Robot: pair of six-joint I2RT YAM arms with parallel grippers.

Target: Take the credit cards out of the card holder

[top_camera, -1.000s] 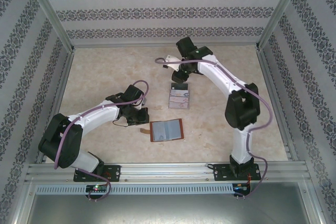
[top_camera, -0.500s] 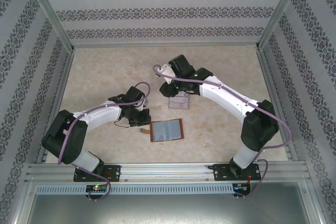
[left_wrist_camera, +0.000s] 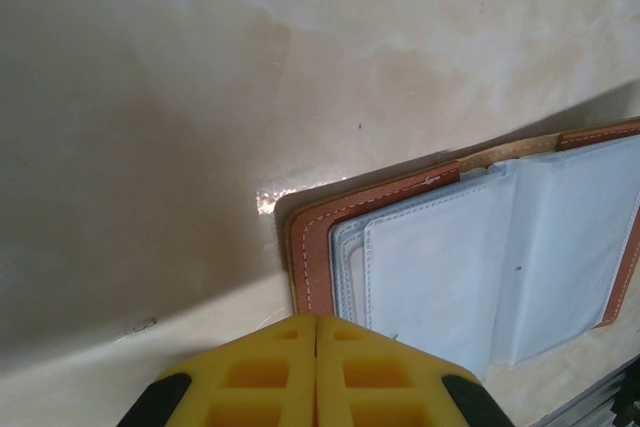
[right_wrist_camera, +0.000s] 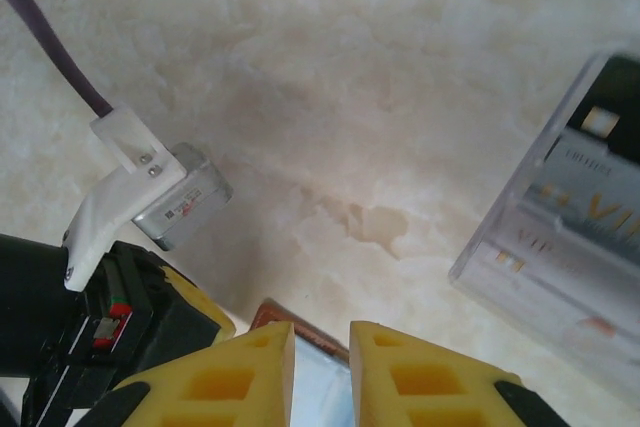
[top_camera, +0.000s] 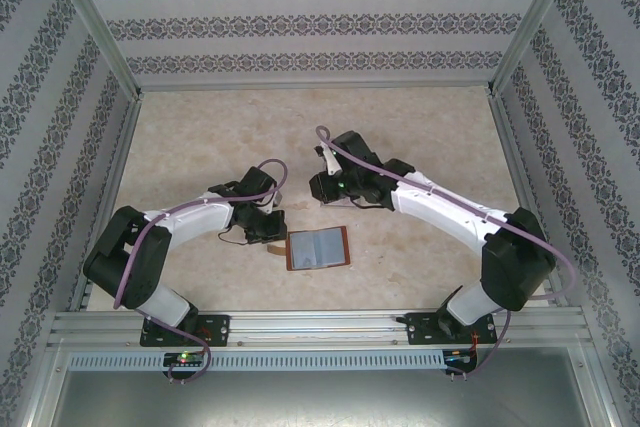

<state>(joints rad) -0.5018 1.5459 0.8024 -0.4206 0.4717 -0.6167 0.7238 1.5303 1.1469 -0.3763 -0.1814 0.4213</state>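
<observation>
The card holder [top_camera: 318, 248] lies open on the table, reddish-brown leather with grey-blue pockets [left_wrist_camera: 450, 267] and a tan strap tab [left_wrist_camera: 500, 152]. My left gripper [top_camera: 274, 231] is shut with nothing between its yellow fingers, its tips [left_wrist_camera: 317, 315] over the holder's left edge. My right gripper [right_wrist_camera: 322, 332] hangs above the holder's far corner [right_wrist_camera: 300, 325], jaws a narrow gap apart and empty. Credit cards [right_wrist_camera: 600, 197], one dark with pale lettering, lie in a clear plastic tray [right_wrist_camera: 480, 257] to its right. I cannot tell whether the pockets hold cards.
The right arm [top_camera: 440, 209] reaches across the middle of the table and covers the tray from above. The left wrist's camera box [right_wrist_camera: 180, 202] and cable sit close to the right gripper's left side. Metal rails and patterned walls ring the table [top_camera: 200, 137].
The right arm has swung from over the tray back toward the card holder, and its jaws have narrowed. The left arm and the holder have stayed put.
</observation>
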